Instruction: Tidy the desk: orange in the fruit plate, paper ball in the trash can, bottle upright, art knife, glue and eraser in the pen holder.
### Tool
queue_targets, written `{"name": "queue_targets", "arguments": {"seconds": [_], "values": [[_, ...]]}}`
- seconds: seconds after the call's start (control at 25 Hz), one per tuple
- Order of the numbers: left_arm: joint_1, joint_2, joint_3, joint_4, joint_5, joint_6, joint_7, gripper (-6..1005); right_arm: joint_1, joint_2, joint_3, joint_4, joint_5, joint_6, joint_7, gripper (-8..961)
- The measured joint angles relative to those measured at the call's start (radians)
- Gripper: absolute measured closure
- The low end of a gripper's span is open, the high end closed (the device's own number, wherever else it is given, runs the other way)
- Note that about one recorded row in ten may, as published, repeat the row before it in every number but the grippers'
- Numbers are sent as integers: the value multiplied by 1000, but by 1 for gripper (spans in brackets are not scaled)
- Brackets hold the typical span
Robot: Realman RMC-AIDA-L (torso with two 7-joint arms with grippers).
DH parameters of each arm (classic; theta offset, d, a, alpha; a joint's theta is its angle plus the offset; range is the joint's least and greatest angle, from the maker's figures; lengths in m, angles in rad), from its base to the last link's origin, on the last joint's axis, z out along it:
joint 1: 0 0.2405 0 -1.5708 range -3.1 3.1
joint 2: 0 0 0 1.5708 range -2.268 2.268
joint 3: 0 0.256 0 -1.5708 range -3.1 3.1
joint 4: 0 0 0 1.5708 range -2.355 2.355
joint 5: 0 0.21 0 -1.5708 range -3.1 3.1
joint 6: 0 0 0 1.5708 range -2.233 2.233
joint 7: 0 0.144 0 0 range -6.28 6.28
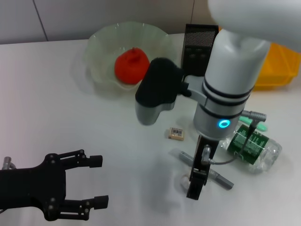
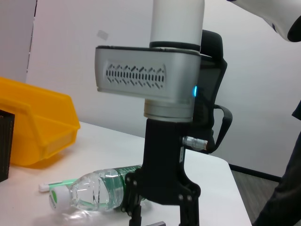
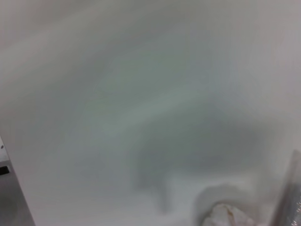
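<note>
Nearest the robot in the head view, the left gripper [image 1: 96, 181] is held well above the white table [image 1: 70, 117] at the robot's left, its two black fingers spread apart and holding nothing. Just beyond and to the right, the right gripper [image 1: 195, 188] points straight down at the table beside the paper ball [image 1: 183, 181], a small white wad almost hidden by the gripper; whether those fingers are spread or closed cannot be told from here. The right wrist view shows what the head view hides: the crumpled paper ball [image 3: 225, 214] lying on the table surface close below the camera, though no fingers appear there. A grey art knife [image 1: 218, 176] lies flat, passing under the right gripper. The eraser [image 1: 176, 133] lies alone a little farther back. The bottle [image 1: 251, 148] lies on its side to the right; the left wrist view shows the bottle [image 2: 94, 190] with its white cap towards the trash can [image 2: 35, 125], and the right gripper [image 2: 162, 207] in front of it. Farther back, the orange [image 1: 132, 66] sits in the fruit plate [image 1: 101, 44], with the pen holder [image 1: 197, 44] beside it and the trash can [image 1: 280, 68] at the right.
</note>
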Motion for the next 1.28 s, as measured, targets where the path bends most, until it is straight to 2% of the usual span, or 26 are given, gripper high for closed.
{"name": "queue_targets", "arguments": {"seconds": [0.32, 0.76, 0.96, 1.12, 1.2, 1.24, 1.28], "values": [[1, 0, -13, -10, 3, -1, 7, 163, 7, 0, -56, 18, 9, 34, 35, 180], [0, -5, -17, -10, 3, -1, 7, 168, 7, -1, -72, 41, 10, 41, 39, 296], [0, -6, -24, -10, 3, -1, 8, 170, 3, -1, -68, 36, 10, 38, 40, 542], [4, -5, -25, -11, 3, 1, 8, 172, -7, -6, -45, -12, 7, 1, 40, 594], [5, -5, -26, -11, 3, 4, 8, 173, -17, -9, -2, -54, 0, -39, 39, 606], [7, -4, -26, -11, 3, 6, 9, 173, -32, -12, 67, -118, -14, -94, 32, 606], [7, -4, -26, -11, 3, 6, 9, 174, -32, -12, 67, -118, -14, -94, 32, 606]]}}
